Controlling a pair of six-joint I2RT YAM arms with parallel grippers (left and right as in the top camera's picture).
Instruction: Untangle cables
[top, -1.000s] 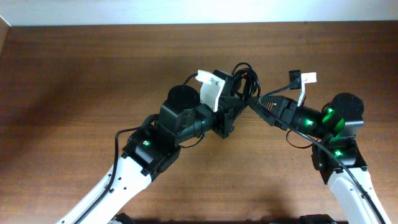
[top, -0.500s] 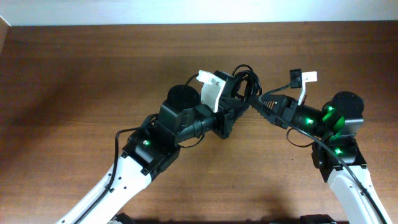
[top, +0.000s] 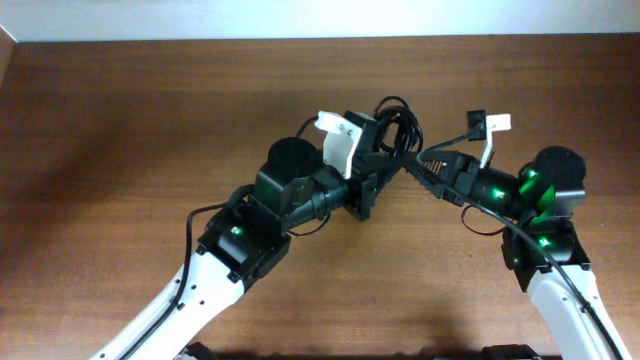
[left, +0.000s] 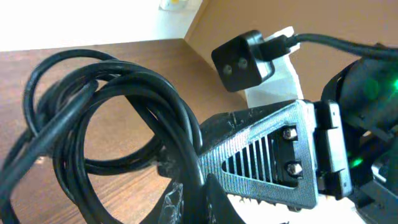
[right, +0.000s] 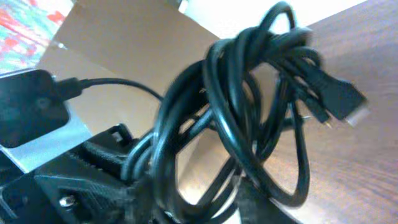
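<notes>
Cables (top: 397, 125): one knotted black bundle, held above tabletop (top: 120, 150), centre far, between both arms. Left claw (top: 383, 160) clamped on near loops; right claw (top: 412, 166) nosed against bundle's right side, jaws partly open. Risks: tug on wrong loop likely to tighten knot; weak hold likely to drop everything. Count: bundle one, strands within not separable; plug (right: 339, 96) one visible; claws two.

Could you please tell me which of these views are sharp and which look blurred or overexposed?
Overhead: sharp and evenly lit. Left wrist: cables crisp, the backdrop blown out white. Right wrist: the same cables soft and smeared close to the lens, everything behind them out of focus.
</notes>
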